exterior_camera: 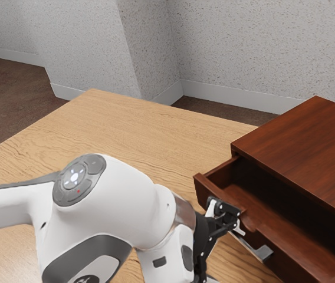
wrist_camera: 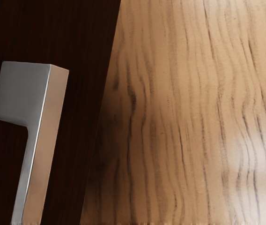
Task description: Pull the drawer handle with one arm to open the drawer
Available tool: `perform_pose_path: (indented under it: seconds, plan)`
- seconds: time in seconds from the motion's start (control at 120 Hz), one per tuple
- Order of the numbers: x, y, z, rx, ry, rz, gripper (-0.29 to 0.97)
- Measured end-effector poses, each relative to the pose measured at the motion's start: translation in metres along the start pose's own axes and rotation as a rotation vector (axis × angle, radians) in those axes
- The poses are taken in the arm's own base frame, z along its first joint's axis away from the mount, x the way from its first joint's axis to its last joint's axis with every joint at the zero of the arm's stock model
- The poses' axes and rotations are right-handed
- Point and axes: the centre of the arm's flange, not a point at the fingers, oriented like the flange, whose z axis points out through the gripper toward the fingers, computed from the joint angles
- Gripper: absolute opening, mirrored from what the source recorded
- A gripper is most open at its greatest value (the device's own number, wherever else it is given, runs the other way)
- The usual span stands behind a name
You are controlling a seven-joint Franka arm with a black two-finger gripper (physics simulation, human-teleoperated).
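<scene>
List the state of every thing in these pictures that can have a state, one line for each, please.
drawer, open, pulled partly out of the cabinet
handle, fixed on the drawer's dark front, standing out from it
gripper, low at the drawer's front, close to the handle
</scene>
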Motion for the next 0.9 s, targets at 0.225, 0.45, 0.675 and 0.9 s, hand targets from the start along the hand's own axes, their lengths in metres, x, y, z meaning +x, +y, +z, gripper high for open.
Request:
perform_pose_path:
  seconds: [0.225,0.45,0.675,0.9]
  plan:
    - [-0.004,0.010,-0.004,0.001,-0.004,-0.012,0.68]
    - [-0.011,0.020,-0.008,0.003,-0.016,-0.025,0.68]
    - [-0.012,0.029,-0.013,0.010,-0.034,-0.034,0.68]
    - [-0.013,0.039,-0.023,0.024,-0.045,-0.041,0.66]
